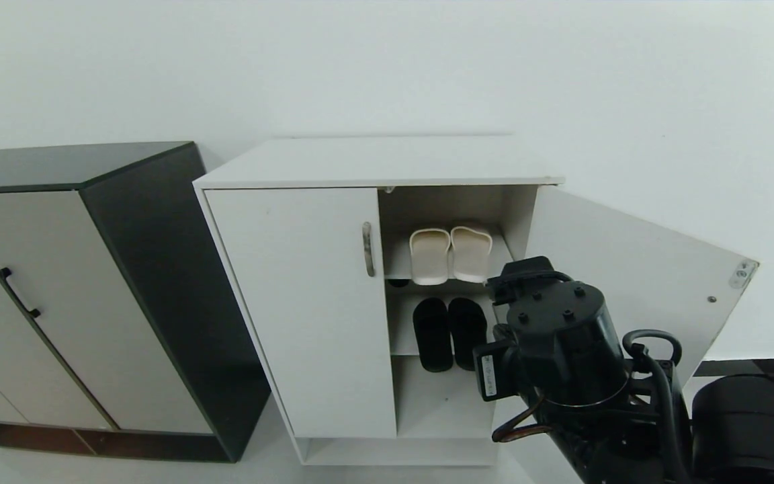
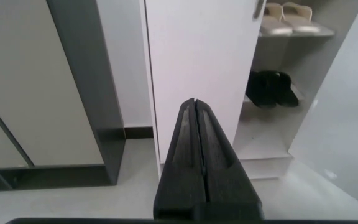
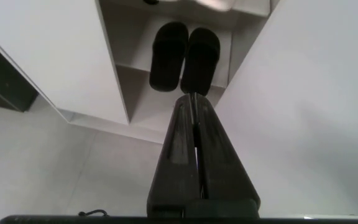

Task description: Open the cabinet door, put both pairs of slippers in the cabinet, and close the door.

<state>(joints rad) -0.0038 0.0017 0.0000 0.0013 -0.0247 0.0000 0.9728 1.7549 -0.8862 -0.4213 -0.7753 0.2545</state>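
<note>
A white two-door wooden cabinet (image 1: pixel 373 161) stands against a plain white wall (image 1: pixel 629 81) on a pale floor (image 1: pixel 259 464). Its left door (image 1: pixel 299 302) is shut and carries a slim vertical metal handle (image 1: pixel 367 249) at its inner edge. Its right door (image 1: pixel 629 282) is swung wide open to the robot's right, showing its bare inner face.

Both pairs of slippers lie inside the open half of the cabinet. The pair of cream slide slippers (image 1: pixel 431 255) sits side by side on the upper shelf (image 1: pixel 397 259). The pair of black slide slippers (image 1: pixel 434 333) sits side by side on the middle shelf (image 1: pixel 400 329), directly below the cream pair. The bottom compartment (image 1: pixel 434 396) lies beneath them.

The right gripper (image 3: pixel 193 99) has its two black fingers pressed together with nothing between them. It hangs in front of the open half of the cabinet, its tip pointing toward the black slippers' near ends and apart from them, with the open door just beside it.

The left gripper (image 2: pixel 195 106) is likewise pressed together and empty. It is low in front of the shut left door, apart from it.

To the robot's left of the white cabinet stands a second cabinet with a dark grey body (image 1: pixel 158 282), beige doors (image 1: pixel 44 302) and a black bar handle (image 1: pixel 19 293); the two cabinets are close at the floor
</note>
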